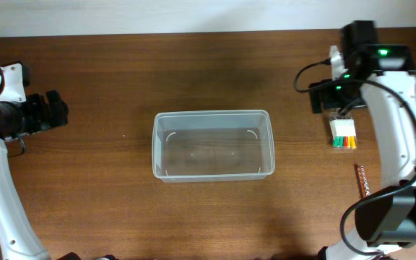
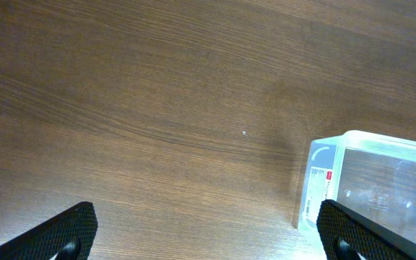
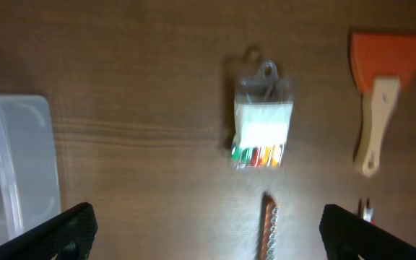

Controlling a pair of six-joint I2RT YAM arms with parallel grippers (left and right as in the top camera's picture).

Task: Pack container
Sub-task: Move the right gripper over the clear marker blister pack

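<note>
The container (image 1: 211,113) is a clear plastic bin standing open and empty in the middle of the table. It also shows at the right edge of the left wrist view (image 2: 325,180) and at the left edge of the right wrist view (image 3: 20,108). My left gripper (image 1: 56,110) is open and empty at the far left, well apart from the bin; its jaws (image 2: 208,231) frame bare wood. My right gripper (image 1: 322,100) is open and empty at the back right, hovering over the table; its jaws (image 3: 208,231) hold nothing.
A clear packet with white and coloured pieces (image 1: 344,133) (image 3: 263,130) lies right of the bin. A thin brown spiral rod (image 1: 362,179) (image 3: 268,231) lies nearer the front. An orange scraper with a pale handle (image 3: 381,79) lies beyond the packet.
</note>
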